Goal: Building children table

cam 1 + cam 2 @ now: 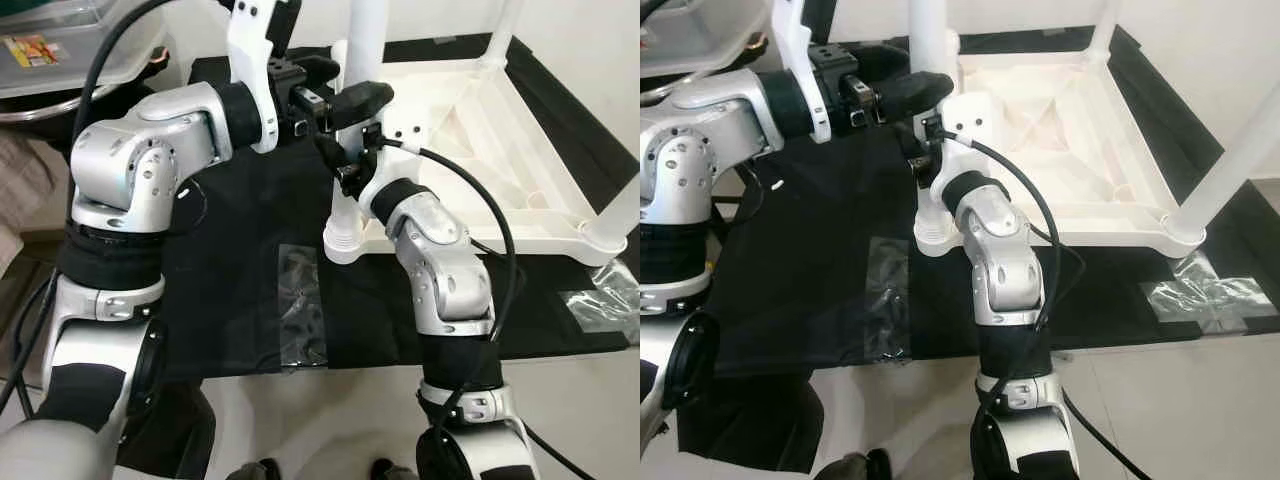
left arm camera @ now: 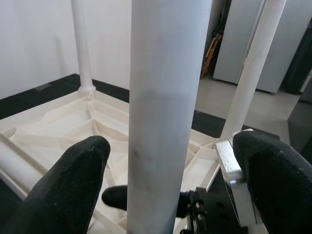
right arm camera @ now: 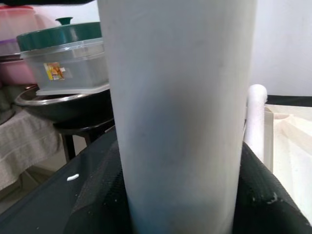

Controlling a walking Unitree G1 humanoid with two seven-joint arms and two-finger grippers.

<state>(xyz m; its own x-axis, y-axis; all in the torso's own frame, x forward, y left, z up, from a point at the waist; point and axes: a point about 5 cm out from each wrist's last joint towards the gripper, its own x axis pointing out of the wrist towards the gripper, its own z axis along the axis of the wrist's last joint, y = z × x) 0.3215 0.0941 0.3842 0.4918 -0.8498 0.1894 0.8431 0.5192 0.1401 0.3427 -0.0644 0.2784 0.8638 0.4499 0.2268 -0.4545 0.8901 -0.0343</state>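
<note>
Tabletop (image 1: 520,130) lay upside down on the black mat (image 1: 250,250), legs pointing up. Right gripper (image 3: 178,195) was clamped on the near-left leg (image 1: 930,50) low down, fingers (image 3: 273,195) pressed against both sides. Left gripper (image 2: 170,195) sat higher on the same leg, fingers (image 2: 63,190) spread either side, not touching it. Clear tape (image 1: 300,300) patched the mat.
</note>
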